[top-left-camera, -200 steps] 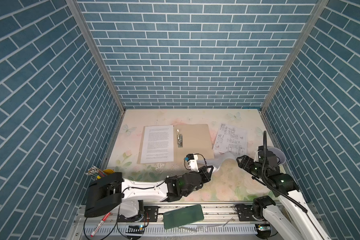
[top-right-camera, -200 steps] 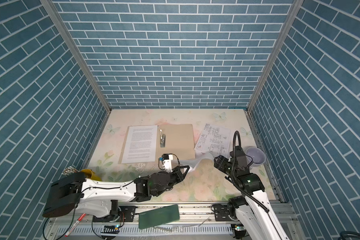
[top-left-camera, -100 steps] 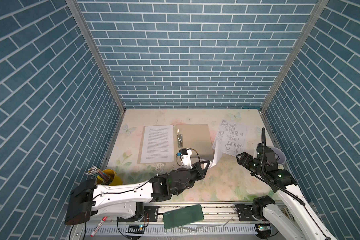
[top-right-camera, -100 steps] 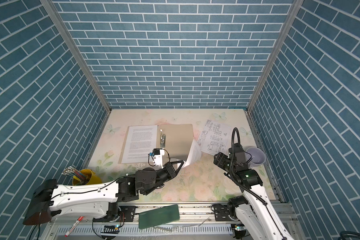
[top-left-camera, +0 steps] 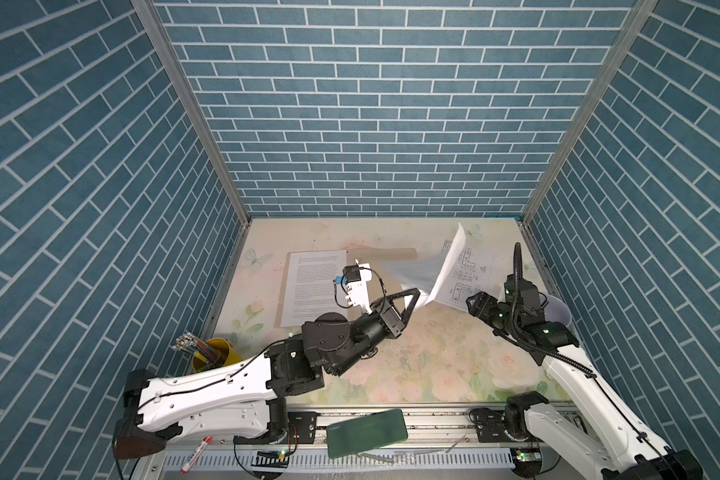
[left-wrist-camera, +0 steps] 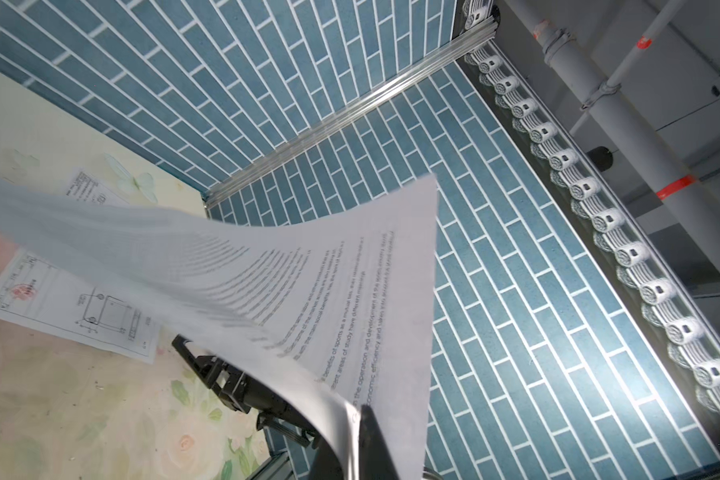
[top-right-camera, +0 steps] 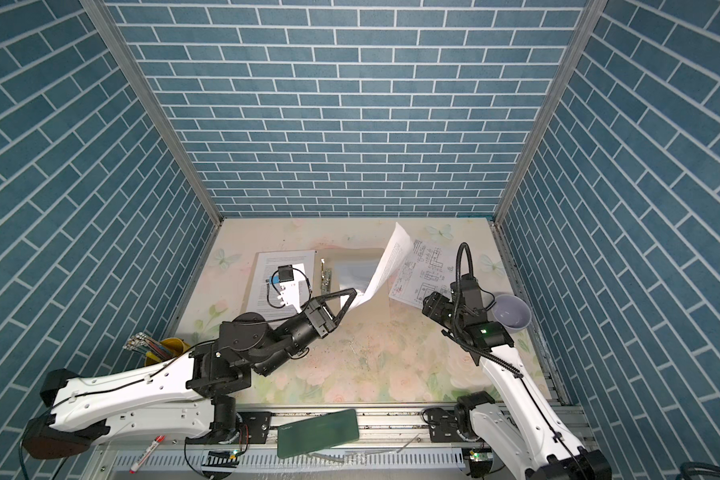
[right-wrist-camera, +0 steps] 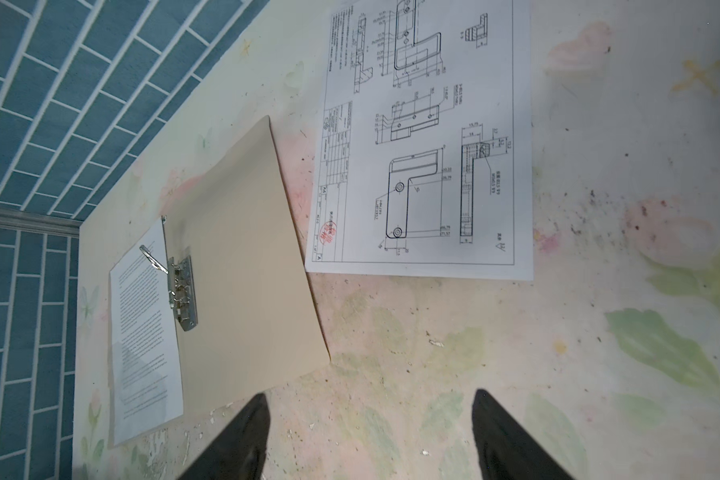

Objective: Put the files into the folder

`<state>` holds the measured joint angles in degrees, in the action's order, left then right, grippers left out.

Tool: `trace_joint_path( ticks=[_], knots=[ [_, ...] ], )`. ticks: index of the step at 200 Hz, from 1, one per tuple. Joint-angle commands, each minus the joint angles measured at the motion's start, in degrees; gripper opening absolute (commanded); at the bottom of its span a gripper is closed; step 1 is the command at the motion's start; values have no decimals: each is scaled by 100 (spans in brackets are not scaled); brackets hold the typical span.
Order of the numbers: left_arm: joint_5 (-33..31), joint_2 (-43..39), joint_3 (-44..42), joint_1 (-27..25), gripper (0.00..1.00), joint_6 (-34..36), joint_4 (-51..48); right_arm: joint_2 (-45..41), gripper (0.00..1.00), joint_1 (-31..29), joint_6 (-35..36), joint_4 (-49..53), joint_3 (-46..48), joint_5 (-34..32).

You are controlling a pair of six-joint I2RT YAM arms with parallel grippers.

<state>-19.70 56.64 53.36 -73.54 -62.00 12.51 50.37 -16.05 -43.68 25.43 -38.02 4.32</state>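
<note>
The left tool is pressed together on the near corner of a text sheet. It pinches that sheet clear of the desk, and the paper curls up and away toward 1 o'clock, its far corner standing high over the gap between the folder and the diagram sheet. In the left wrist view the same sheet fans out from one dark finger at its corner, partly blurred, with printed lines readable on its outer part.

The right tool is spread wide with nothing between its jaws. It hovers above bare desk at about 3 o'clock, just short of the near edge of the diagram sheet and touching neither it nor the folder.

The folder lies open and flat a little toward 11 o'clock from the desk's middle. Its metal clip sits on the spine, with the lever raised. A second text sheet lies on the flap at the 9 o'clock side. The flap at the 3 o'clock side is bare tan. The diagram sheet lies flat on the desk at about 2 o'clock, beside the folder and apart from it.
</note>
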Motion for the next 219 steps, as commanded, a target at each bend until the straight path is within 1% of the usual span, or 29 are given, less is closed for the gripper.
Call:
trace_joint_path(
  ticks=[1,15,30,33,42,62,66,71,97,120,140,161,180,198,215,219],
  knots=[
    [365,92,-208,422,12,160,-199,134,76,23,-9,-202,-182,8],
    [787,231,-392,775,11,-57,-92,231,76,23,-18,-289,-124,-15],
    [1127,404,-659,1121,11,-84,54,330,77,24,-34,-369,-49,-71],
    [1202,428,-713,1187,11,-245,66,355,77,40,-35,-385,-28,-89],
    [1456,547,-919,1408,11,-342,217,417,77,84,-35,-430,19,-81],
    [1928,836,-1316,1816,11,-591,604,584,77,286,-52,-652,199,39],
    [2005,905,-1438,1885,11,-613,670,618,78,335,-53,-704,232,226],
    [2102,990,-1541,1967,11,-644,718,654,77,385,-53,-761,276,287],
    [2607,1603,-1949,2306,11,-780,1286,848,78,726,-53,-1014,455,574],
    [3174,2383,-2232,2625,10,-1015,2042,961,78,919,-29,-1240,579,801],
    [3454,3092,-2373,2726,9,-1240,2801,1172,78,1045,4,-1342,648,939],
    [3833,3776,-2200,2766,9,-1264,3275,1423,78,1138,-102,-1732,811,1280],
    [4074,4138,-1892,2783,11,-1115,3092,1721,78,1141,-97,-1827,765,1394],
    [4107,4149,-1618,2783,15,-831,2639,1919,77,1142,-62,-1960,718,1481],
    [4060,3910,-1366,2784,23,-378,1862,2067,78,1148,-76,-2044,679,1480],
    [4027,3828,-1243,2783,27,-247,1632,2098,77,1144,-106,-2086,682,1491]
  ],
)
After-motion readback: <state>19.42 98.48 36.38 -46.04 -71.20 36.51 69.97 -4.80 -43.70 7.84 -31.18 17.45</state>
